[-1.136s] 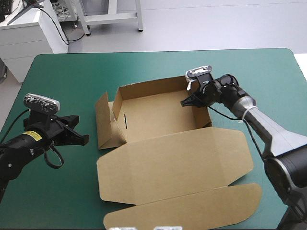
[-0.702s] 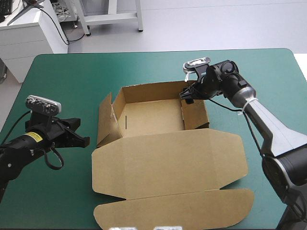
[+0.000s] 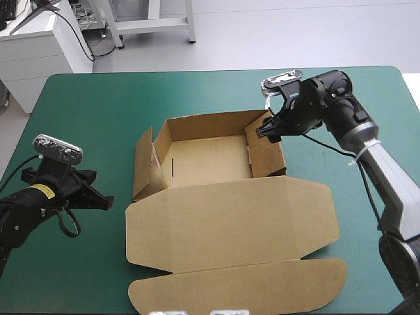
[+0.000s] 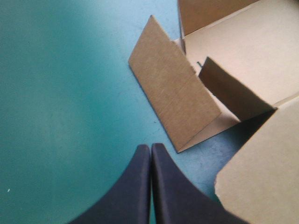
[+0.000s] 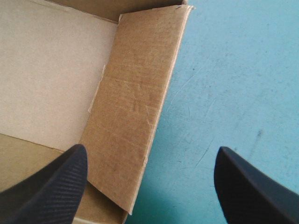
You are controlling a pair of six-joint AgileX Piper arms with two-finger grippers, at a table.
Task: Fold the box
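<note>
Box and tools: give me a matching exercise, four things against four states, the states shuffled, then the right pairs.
Things:
1. left tool
2. right tool
3. lid
4. left side flap

States:
A. lying flat on the teal-green cover
B. open, one finger on each side of the right wall
C. shut, over bare cover
D. raised, tilted outward

Pairs: 1-C, 2-B, 3-A, 4-D
</note>
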